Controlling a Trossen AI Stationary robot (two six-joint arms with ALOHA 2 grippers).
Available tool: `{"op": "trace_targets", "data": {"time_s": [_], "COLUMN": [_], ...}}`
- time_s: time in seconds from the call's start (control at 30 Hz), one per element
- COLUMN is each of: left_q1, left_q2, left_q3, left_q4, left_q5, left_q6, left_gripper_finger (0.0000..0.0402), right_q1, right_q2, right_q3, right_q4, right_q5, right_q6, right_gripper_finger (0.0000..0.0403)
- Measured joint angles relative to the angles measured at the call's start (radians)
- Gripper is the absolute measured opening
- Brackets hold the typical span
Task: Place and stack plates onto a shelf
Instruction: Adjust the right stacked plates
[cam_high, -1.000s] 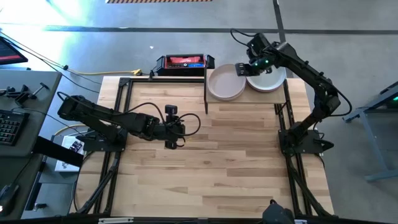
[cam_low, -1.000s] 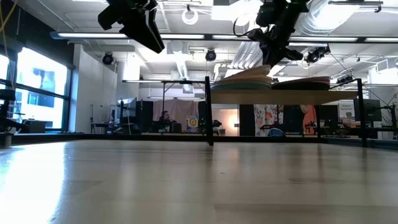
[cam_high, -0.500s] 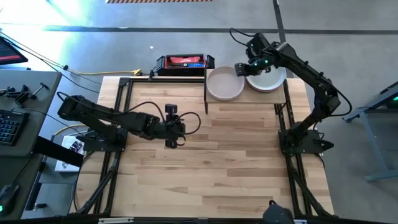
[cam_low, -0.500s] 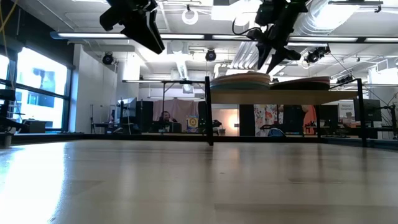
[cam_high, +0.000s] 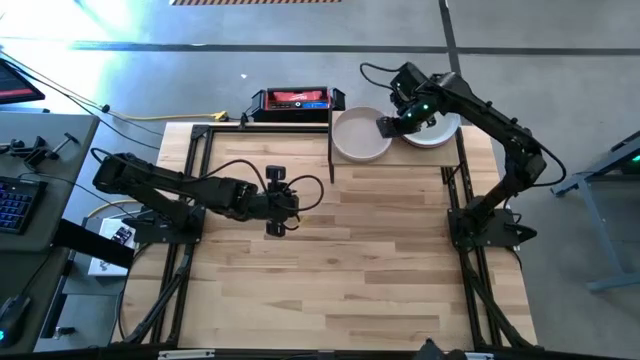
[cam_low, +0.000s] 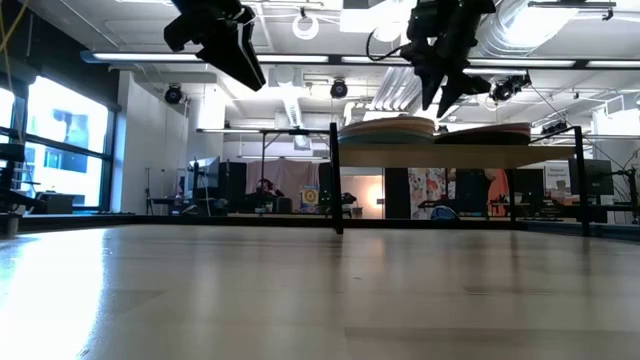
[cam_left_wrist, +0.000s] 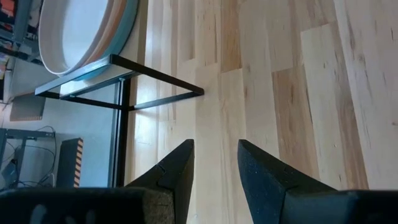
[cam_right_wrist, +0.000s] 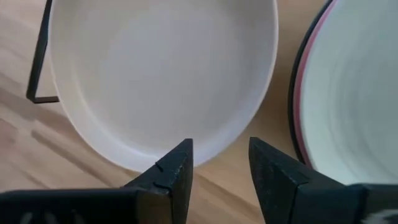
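Observation:
The shelf stands at the table's far right and carries two stacks of plates. The left stack has a cream plate on top, lying flat. The right stack has a white plate on top, with pink and dark rims showing under it. My right gripper hovers open over the cream plate's right rim, between the two stacks, touching nothing; it also shows from the side. My left gripper waits open above the table's middle left, pointing right and down at the bare tabletop.
A red and black box sits at the far edge, left of the shelf. Black frame rails run along the table's left and right sides. Bare wooden tabletop lies in front of the shelf.
My right gripper has opened and let go of the cream plate. The plate, tilted a second ago, now lies flat on the left stack. The gripper has drawn a little toward the table's near edge.

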Motion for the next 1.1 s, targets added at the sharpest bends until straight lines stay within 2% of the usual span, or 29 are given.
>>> {"op": "trace_targets", "data": {"time_s": [0.2, 0.37, 0.67, 0.83, 0.97, 1.1], "left_q1": [0.000, 0.000, 0.012, 0.051, 0.080, 0.092], "left_q2": [0.000, 0.000, -0.022, -0.109, -0.208, -0.317], "left_q3": [0.000, 0.000, 0.000, 0.000, 0.000, 0.000], "left_q4": [0.000, -0.003, -0.091, -0.201, -0.240, -0.244], "left_q5": [0.000, 0.001, 0.002, 0.009, 0.023, 0.038], "left_q6": [-0.001, -0.085, -0.260, -0.348, -0.407, -0.435], "left_gripper_finger": [0.0111, 0.0111, 0.0111, 0.0111, 0.0111, 0.0111], "right_q1": [0.047, 0.079, 0.224, 0.306, 0.393, 0.486], "right_q2": [0.000, 0.000, -0.031, -0.145, -0.291, -0.457], "right_q3": [0.000, 0.000, 0.000, 0.000, -0.001, -0.019], "right_q4": [0.013, -0.055, -0.156, -0.156, -0.130, -0.006], "right_q5": [0.080, 0.061, 0.057, 0.095, 0.213, 0.339], "right_q6": [0.000, 0.033, -0.099, -0.146, -0.146, -0.130], "right_gripper_finger": [0.0134, 0.0134, 0.0134, 0.0134, 0.0134, 0.0134]}}
